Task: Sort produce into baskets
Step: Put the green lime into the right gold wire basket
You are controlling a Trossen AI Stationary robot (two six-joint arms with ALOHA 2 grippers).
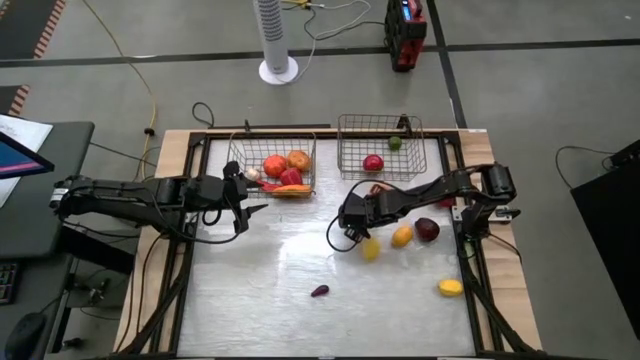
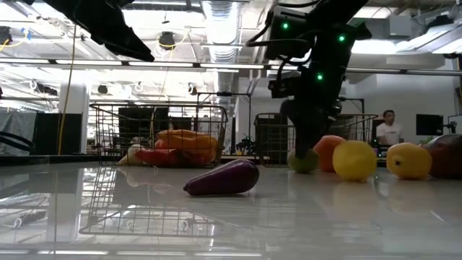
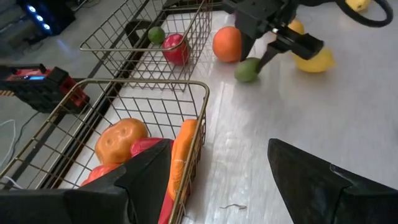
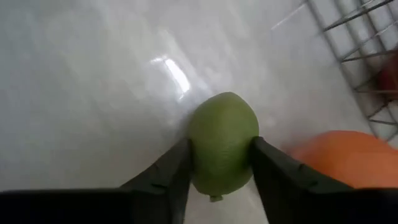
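Between the right gripper's [image 4: 219, 163] dark fingers sat a small round green toy fruit [image 4: 222, 142], pinched both sides, low on the glossy white tabletop [image 1: 260, 290] nr an orange ball-shaped fruit [image 4: 339, 155], just in front of the right silver wire-mesh basket [image 1: 352, 160]. Left gripper [image 3: 217, 171] hovered, fingers apart, beside the left wire-mesh basket [image 1: 240, 155] w/ orange and red pieces.

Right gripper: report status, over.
Right gripper shut on small green lime-shaped fruit, on the table. Left gripper open, beside left silver wire basket. Round orange fruit close beside the grasp.
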